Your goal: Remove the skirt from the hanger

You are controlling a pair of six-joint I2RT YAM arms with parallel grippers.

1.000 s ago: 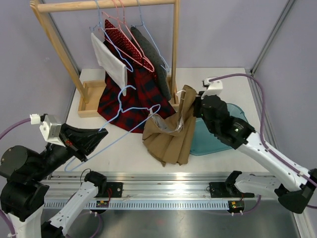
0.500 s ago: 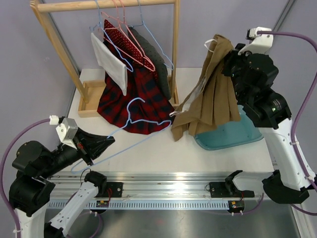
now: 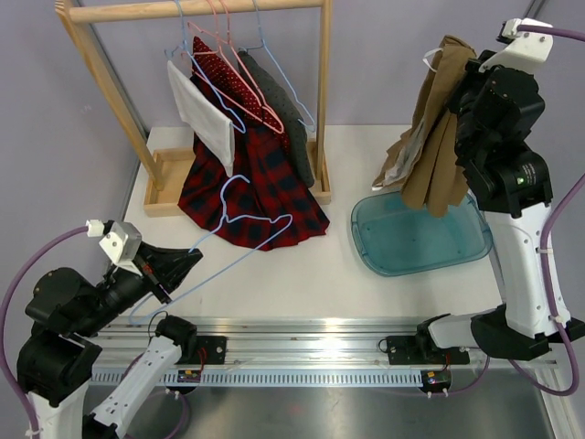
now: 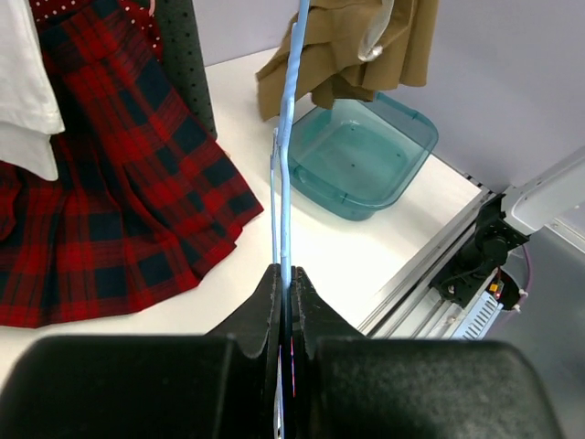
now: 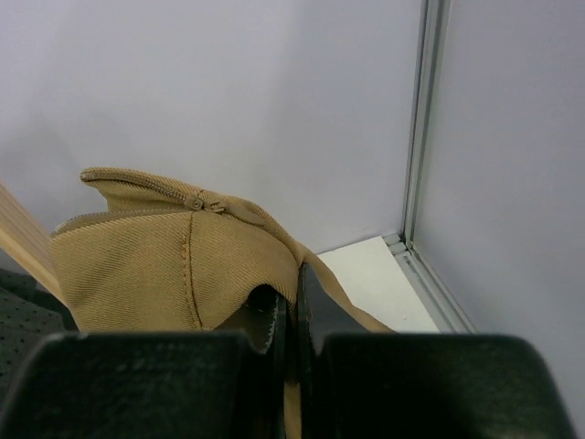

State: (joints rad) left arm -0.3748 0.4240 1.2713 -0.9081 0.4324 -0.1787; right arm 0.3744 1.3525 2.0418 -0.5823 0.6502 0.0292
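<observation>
While aloft, skirt (image 3: pixel 437 137) in right end effector (image 5: pixel 294 315)

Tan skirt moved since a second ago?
Yes: the tan skirt rose up and right, from the table beside the wooden rack to hanging above the teal bin.

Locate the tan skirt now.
In the top view the tan skirt hangs upper right, clamped in the right gripper, above the teal bin.

The left arm (image 3: pixel 69 306) and right arm (image 3: pixel 512 247) have black joints, white links, purple cables (image 3: pixel 556 31) and white wrist cameras (image 3: pixel 119 242). The left end effector (image 4: pixel 286 283) and right end effector (image 5: pixel 294 311) are black.
</observation>
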